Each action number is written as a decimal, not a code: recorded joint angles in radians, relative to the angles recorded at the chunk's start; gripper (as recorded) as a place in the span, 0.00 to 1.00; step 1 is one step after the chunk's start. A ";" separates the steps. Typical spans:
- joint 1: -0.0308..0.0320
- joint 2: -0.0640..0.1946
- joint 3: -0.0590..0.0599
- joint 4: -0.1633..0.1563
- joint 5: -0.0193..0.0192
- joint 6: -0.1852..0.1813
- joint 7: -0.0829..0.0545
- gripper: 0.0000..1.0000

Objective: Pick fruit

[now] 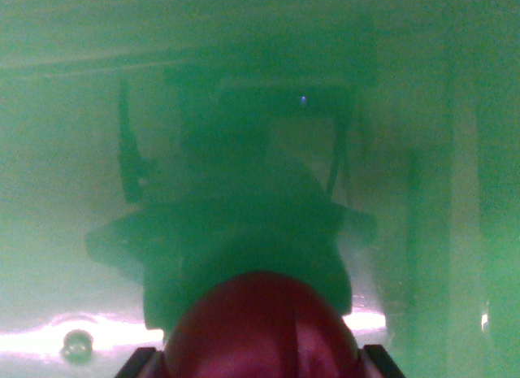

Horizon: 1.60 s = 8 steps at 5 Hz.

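Note:
A dark red, rounded fruit [260,325] fills the bottom middle of the wrist view. My gripper [258,363] holds it, with one dark fingertip [136,363] against its left side and the other [382,362] against its right. Only the tips of the fingers show at the bottom edge. The lower part of the fruit is cut off by the frame.
Everything beyond is a hazy green surface [65,191] with a blurred dark shape [244,207] in the middle, like a shadow or reflection of the arm. A bright glare band [32,341] runs low across it, and a small round blob [77,345] sits at lower left.

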<state>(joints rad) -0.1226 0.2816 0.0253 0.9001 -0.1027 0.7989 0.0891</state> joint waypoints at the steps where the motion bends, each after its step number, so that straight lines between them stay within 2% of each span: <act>1: -0.0001 -0.005 0.000 0.007 0.0007 0.013 -0.001 1.00; 3: -0.0004 -0.023 0.001 0.033 0.0029 0.056 -0.005 1.00; 4: -0.0004 -0.023 0.001 0.033 0.0029 0.056 -0.005 1.00; 5: -0.0007 -0.034 0.002 0.050 0.0044 0.084 -0.007 1.00; 6: -0.0007 -0.034 0.002 0.050 0.0044 0.084 -0.007 1.00; 7: -0.0009 -0.048 0.002 0.070 0.0061 0.118 -0.010 1.00; 8: -0.0009 -0.048 0.002 0.070 0.0061 0.118 -0.010 1.00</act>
<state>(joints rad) -0.1235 0.2333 0.0277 0.9703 -0.0966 0.9173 0.0795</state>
